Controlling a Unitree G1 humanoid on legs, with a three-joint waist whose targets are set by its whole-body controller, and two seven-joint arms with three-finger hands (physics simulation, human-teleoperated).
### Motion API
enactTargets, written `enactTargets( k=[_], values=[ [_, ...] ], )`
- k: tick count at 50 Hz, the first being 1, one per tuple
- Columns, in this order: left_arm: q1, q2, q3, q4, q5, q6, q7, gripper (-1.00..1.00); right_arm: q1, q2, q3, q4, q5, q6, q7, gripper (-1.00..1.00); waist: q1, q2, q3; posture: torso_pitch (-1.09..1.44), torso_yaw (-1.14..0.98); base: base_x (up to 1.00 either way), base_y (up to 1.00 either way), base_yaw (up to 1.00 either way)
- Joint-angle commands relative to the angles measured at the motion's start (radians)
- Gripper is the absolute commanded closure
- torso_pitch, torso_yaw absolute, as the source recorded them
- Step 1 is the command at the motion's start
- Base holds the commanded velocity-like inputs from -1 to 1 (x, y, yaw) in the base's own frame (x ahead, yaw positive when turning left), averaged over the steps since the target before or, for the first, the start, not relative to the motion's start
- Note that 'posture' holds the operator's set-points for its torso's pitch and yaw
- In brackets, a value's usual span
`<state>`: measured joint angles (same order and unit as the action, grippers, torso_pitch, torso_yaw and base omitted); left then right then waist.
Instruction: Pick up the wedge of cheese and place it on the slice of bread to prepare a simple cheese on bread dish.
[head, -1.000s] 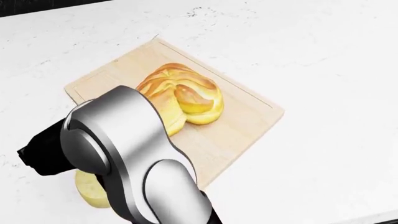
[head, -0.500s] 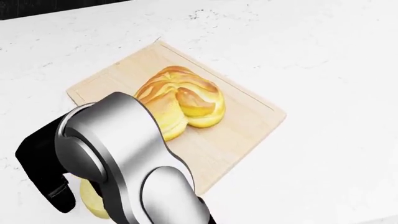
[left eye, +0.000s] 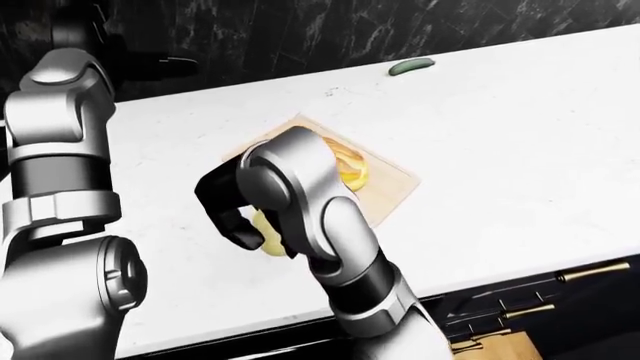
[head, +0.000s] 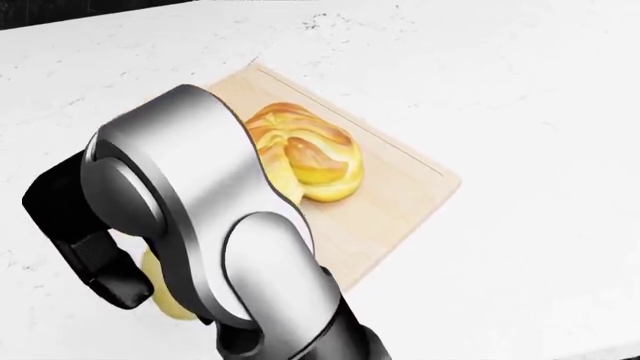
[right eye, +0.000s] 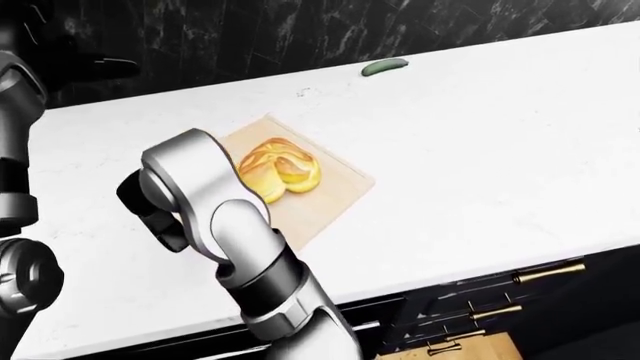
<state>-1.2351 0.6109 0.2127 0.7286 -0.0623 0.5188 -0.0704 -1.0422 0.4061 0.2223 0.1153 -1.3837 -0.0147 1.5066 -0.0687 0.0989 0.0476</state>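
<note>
White counter (right eye: 480, 150) is carrying the board (right eye: 335, 189) near its left end, bread (head: 305, 150) sitting mid-board. Right hand (head: 90, 255) is lifting the cheese (head: 165, 296) from the counter just off the board's lower-left edge. Keep fingers fully seated while lifting.

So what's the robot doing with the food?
The robot's right hand is lifting a yellow cheese up from the white counter, just off the cutting board. Its arm hides most of the cheese. The bread sits on the board, with no cheese on it. The left arm is raised at the left, its black hand showing against the dark wall. A small green thing lies by the wall.
</note>
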Motion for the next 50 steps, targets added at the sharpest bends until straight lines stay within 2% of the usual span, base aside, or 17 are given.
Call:
enactTargets(
  k=[1, 8, 14, 19, 24, 32, 50],
  values=[
    [-0.037, 0.017, 0.008, -0.036, 0.002, -0.032, 0.004, -1.0, -0.052, 0.003, -0.006, -0.021, 0.016, 0.009, -0.015, 1.0, 0.0, 0.009, -0.028, 0.0, 0.0, 0.0, 0.0, 0.0],
    [-0.032, 0.022, 0.012, -0.043, -0.002, -0.028, 0.003, -1.0, -0.136, -0.008, -0.018, 0.015, 0.043, 0.034, -0.019, 1.0, -0.001, 0.011, -0.026, 0.0, 0.0, 0.0, 0.0, 0.0],
    [-0.029, 0.02, 0.011, -0.043, -0.005, -0.029, 0.004, -1.0, -0.241, -0.012, -0.04, 0.037, 0.075, 0.08, -0.006, 1.0, -0.001, 0.011, -0.024, 0.0, 0.0, 0.0, 0.0, 0.0],
    [-0.029, 0.021, 0.012, -0.051, -0.007, -0.022, 0.004, -1.0, -0.339, -0.041, -0.066, 0.072, 0.116, 0.118, -0.01, 1.0, -0.001, 0.011, -0.022, 0.0, 0.0, 0.0, 0.0, 0.0],
    [-0.027, 0.02, 0.012, -0.056, -0.008, -0.019, 0.005, -1.0, -0.461, -0.11, -0.107, 0.162, 0.19, 0.159, -0.053, 1.0, -0.001, 0.008, -0.019, 0.0, 0.0, 0.0, 0.0, 0.0],
    [-0.027, 0.021, 0.013, -0.054, -0.01, -0.021, 0.005, -1.0, -0.548, -0.231, -0.127, 0.304, 0.27, 0.164, -0.134, 1.0, 0.002, 0.002, -0.019, 0.0, 0.0, 0.0, 0.0, 0.0],
    [-0.034, 0.021, 0.01, -0.037, -0.007, -0.03, 0.006, -1.0, -0.612, -0.39, -0.152, 0.519, 0.351, 0.127, -0.26, 1.0, 0.007, -0.01, -0.019, 0.0, 0.0, 0.0, 0.0, 0.0]
  ],
)
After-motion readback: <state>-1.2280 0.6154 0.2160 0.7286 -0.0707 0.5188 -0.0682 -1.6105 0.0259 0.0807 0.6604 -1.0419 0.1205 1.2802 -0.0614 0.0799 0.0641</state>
